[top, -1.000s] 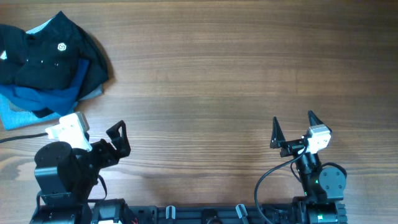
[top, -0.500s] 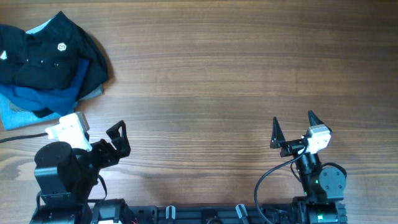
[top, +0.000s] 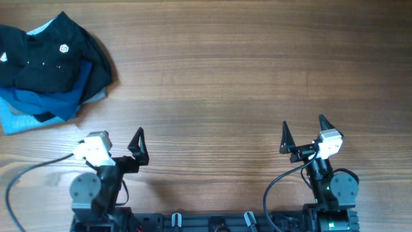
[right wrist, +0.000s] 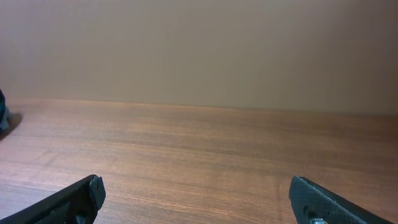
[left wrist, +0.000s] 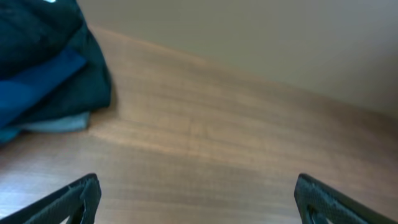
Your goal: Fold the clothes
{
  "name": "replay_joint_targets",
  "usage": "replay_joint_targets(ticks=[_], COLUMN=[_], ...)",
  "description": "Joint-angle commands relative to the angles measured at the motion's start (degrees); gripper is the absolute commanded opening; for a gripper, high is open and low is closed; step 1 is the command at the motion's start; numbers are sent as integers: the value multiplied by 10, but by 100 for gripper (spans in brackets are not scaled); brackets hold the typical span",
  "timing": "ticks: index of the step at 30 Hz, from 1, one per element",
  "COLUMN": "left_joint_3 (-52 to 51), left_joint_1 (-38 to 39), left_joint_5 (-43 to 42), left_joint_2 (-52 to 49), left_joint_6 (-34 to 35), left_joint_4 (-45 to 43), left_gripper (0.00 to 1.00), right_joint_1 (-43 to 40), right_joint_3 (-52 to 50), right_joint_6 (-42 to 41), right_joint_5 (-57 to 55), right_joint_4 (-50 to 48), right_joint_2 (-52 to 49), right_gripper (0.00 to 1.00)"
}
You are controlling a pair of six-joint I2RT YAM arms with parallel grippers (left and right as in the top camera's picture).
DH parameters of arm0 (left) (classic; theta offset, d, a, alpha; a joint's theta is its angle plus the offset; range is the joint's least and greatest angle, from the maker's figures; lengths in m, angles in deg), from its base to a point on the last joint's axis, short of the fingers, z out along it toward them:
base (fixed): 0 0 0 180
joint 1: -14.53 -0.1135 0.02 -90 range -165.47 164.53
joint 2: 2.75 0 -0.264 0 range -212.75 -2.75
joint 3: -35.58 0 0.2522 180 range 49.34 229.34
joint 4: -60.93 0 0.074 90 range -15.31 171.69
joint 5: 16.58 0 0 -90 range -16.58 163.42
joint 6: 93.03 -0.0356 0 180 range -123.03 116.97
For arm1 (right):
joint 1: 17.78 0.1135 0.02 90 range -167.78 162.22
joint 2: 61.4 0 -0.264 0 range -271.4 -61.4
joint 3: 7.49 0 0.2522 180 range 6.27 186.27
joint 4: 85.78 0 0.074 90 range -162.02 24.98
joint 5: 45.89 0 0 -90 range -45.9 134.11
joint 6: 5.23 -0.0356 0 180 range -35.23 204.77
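The clothes [top: 55, 61] are a crumpled black garment with a small round white logo, lying at the table's far left corner on top of other cloths. It also shows at the upper left of the left wrist view [left wrist: 93, 74]. My left gripper [top: 111, 138] is open and empty near the front edge, well short of the pile; in its wrist view [left wrist: 199, 200] only bare wood lies between the fingers. My right gripper [top: 303, 126] is open and empty at the front right, over bare wood [right wrist: 198, 199].
A bright blue garment [top: 48, 103] and a light blue cloth [top: 16, 121] lie under the black one; both show in the left wrist view, the blue [left wrist: 34, 90] above the light blue [left wrist: 59, 124]. A cable [top: 32, 169] trails left of the left arm. The wooden table [top: 225, 77] stretches to the right.
The left arm has swung round and shifted right; its gripper now points toward the far side of the table. The right arm and the pile have not moved.
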Motion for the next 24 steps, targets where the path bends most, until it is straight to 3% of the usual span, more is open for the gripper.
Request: replay_joint_targets(ticks=[1, 3, 7, 11, 24], left_joint_3=[-89, -116, -175, -176, -176], left_joint_1=[4, 4, 4, 4, 4], left_joint_5=[20, 32, 27, 26, 23], left_joint_2=[53, 53, 53, 53, 52], left_joint_6=[-2, -11, -109, -98, -97], left_joint_4=[-113, -182, -298, -219, -223], left_gripper=[100, 100, 100, 100, 100], right_joint_1=[3, 3, 3, 3, 3], right_joint_3=[0, 0, 0, 0, 0], right_joint_6=[8, 8, 8, 8, 8], right_joint_5=[13, 13, 14, 13, 14], right_joint_4=[-3, -3, -3, -3, -3], right_joint_2=[3, 3, 3, 3, 3], right_gripper=[100, 100, 100, 100, 100])
